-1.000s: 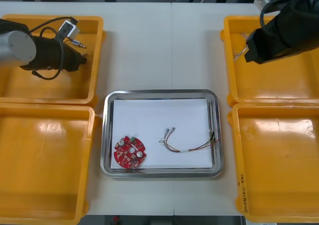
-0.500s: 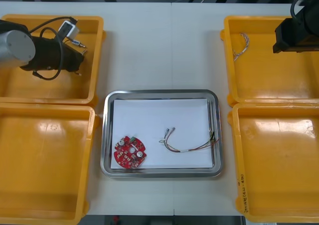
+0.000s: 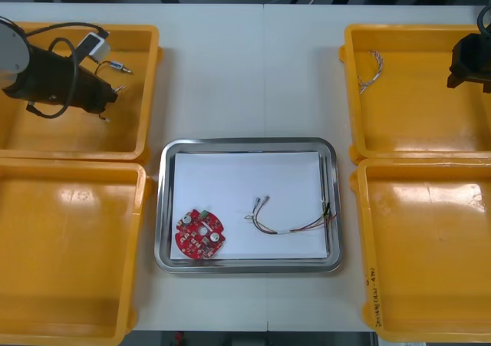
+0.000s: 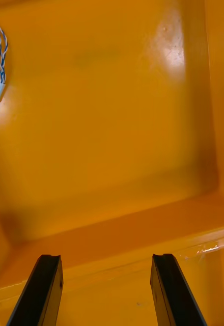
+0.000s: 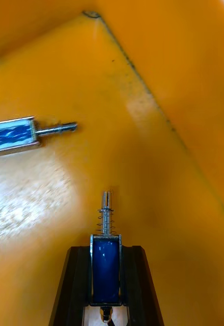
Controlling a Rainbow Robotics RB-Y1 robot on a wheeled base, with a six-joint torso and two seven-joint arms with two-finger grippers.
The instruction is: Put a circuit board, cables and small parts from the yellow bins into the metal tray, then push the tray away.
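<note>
Over the far-left bin (image 3: 146,85) the left gripper (image 5: 106,253) clamps a small metal part (image 5: 106,275) by its blue body — stiff, light, likely slick, spring fragile — while the right gripper (image 4: 107,285) hangs spread over the far-right bin (image 3: 414,123).

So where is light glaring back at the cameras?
Front view: pale sheen inside the near left yellow plastic bin and the near right yellow bin; the metal tray's rim gleams. Right wrist view: a white hotspot inside the far right yellow bin. Left wrist view: a pale patch on the far left yellow bin's floor beside the loose blue small metal part.
</note>
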